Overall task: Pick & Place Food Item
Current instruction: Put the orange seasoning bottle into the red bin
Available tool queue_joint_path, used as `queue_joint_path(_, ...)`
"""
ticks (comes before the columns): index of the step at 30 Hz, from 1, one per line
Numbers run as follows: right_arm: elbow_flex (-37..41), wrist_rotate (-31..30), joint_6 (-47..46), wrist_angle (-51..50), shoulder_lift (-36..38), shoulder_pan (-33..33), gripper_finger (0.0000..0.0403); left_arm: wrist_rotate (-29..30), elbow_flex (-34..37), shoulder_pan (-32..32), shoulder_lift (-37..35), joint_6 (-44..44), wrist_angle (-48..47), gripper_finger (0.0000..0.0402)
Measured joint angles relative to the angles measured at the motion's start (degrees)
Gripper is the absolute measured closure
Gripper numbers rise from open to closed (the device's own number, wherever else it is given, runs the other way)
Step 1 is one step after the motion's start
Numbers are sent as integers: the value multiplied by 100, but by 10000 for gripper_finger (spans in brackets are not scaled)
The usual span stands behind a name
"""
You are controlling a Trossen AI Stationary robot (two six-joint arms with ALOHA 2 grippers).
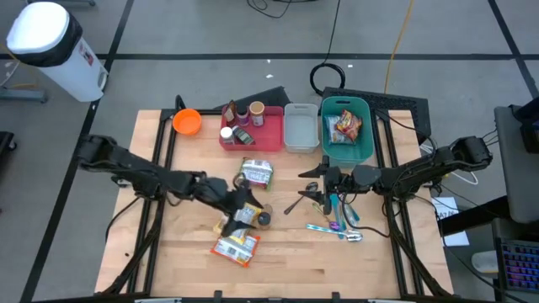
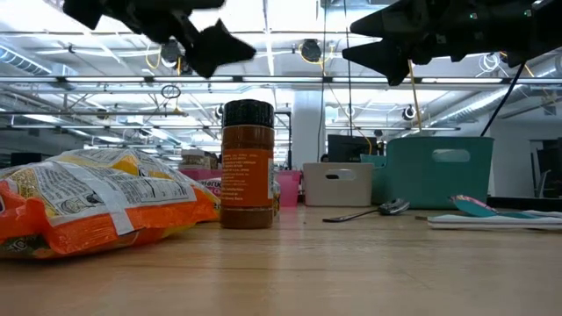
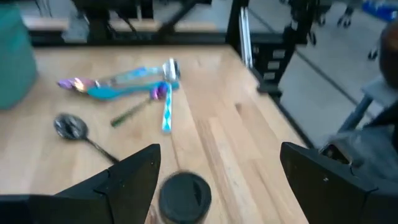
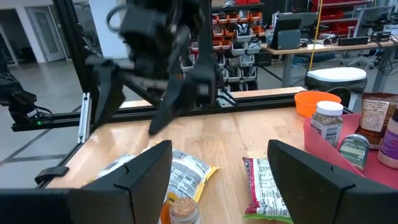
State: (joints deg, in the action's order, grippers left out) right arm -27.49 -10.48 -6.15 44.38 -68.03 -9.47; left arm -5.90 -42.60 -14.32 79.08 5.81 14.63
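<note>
Our left claw (image 1: pixel 240 204) hangs released just above the spice jar (image 2: pixel 248 163), which stands upright on the surface beside the orange bag (image 2: pixel 92 206). Our right claw (image 1: pixel 318 187), spread and empty, waits near the spoon (image 1: pixel 296 202).

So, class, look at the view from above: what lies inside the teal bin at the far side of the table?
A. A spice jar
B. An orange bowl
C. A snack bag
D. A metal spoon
C. The high view shows a snack bag lying inside the teal bin; the spoon, the spice jar and the orange bowl all sit outside it.
</note>
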Motion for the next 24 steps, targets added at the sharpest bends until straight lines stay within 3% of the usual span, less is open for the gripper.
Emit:
queue_joint_path(5,0,2,-7,6,0,0,147,26,-108,-62,597,-226,7,62)
queue_joint_path(10,0,2,-11,12,0,0,147,412,-113,-60,969,-288,33,62)
queue_joint_path(15,0,3,-14,40,0,0,147,785,-113,-60,1156,-316,49,62)
queue_joint_path(24,0,4,-4,11,0,0,147,794,-113,-61,1172,-289,48,62)
